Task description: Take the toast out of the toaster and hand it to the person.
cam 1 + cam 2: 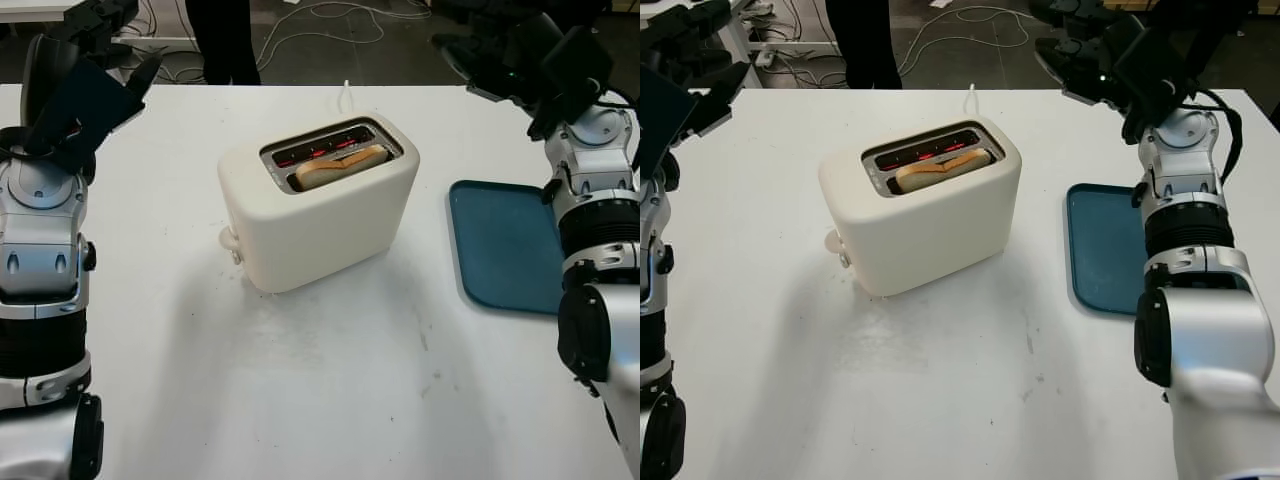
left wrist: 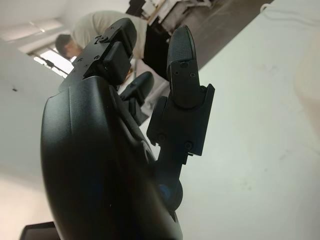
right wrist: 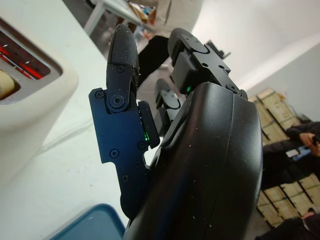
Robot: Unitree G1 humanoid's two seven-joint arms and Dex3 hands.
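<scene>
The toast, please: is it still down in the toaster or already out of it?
Still in. The toast sits in the near slot of the toaster, and both hands are raised away from it.

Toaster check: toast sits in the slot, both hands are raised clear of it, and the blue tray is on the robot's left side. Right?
Not quite. The blue tray lies on the robot's right side of the toaster, as the left eye view shows. The toast is in the slot, and left hand and right hand are raised clear.

Toaster (image 1: 320, 215): cream shell, smooth matt plastic look; slot surround dull metal. Bench (image 1: 330, 390): white, smooth, faintly scuffed. Tray (image 1: 505, 245): blue, matt, plastic in appearance. Left hand (image 2: 115, 165) and right hand (image 3: 200, 165): black shells, semi-gloss plastic.
</scene>
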